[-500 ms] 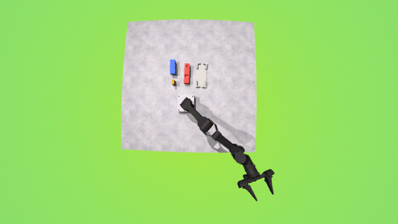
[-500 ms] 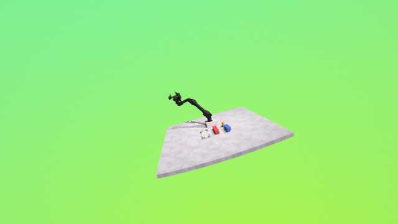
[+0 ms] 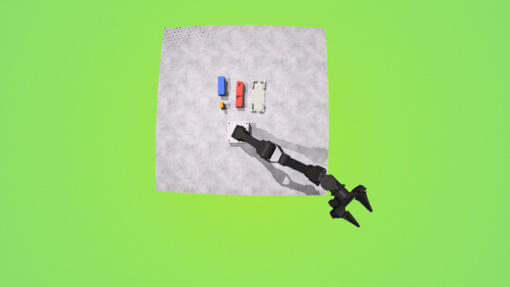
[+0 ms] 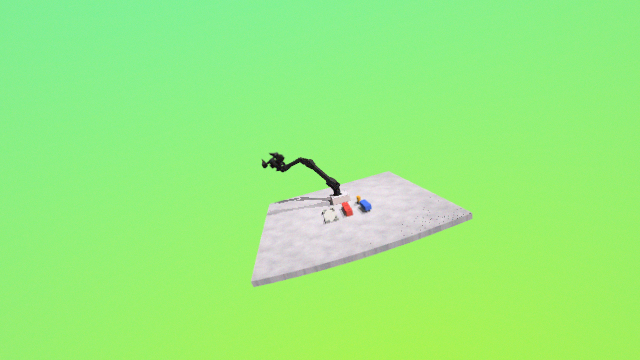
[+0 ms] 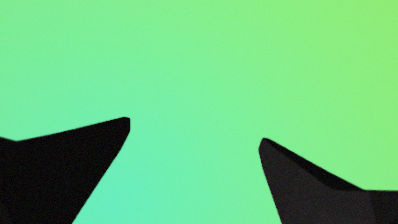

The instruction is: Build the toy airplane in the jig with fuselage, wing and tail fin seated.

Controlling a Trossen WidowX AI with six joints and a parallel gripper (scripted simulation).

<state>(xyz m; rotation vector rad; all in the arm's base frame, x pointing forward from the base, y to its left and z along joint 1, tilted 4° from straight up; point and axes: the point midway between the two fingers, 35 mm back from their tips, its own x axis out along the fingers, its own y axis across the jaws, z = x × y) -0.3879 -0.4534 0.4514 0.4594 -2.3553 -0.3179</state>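
Grey table [image 3: 191, 159] carries 4 parts (blue, orange, red, white).

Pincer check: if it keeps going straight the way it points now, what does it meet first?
Nothing, as far as the views show. The open pincer hangs past the table's corner, pointing away from the parts; the wrist view shows only green backdrop between its fingers. Depth beyond is unclear.

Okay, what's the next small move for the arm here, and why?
Probably swing the arm back over the table toward the red fuselage. The claw is open, holds nothing, and hangs past the table's edge, far from the parts; the cradle beside the fuselage has no part in it.
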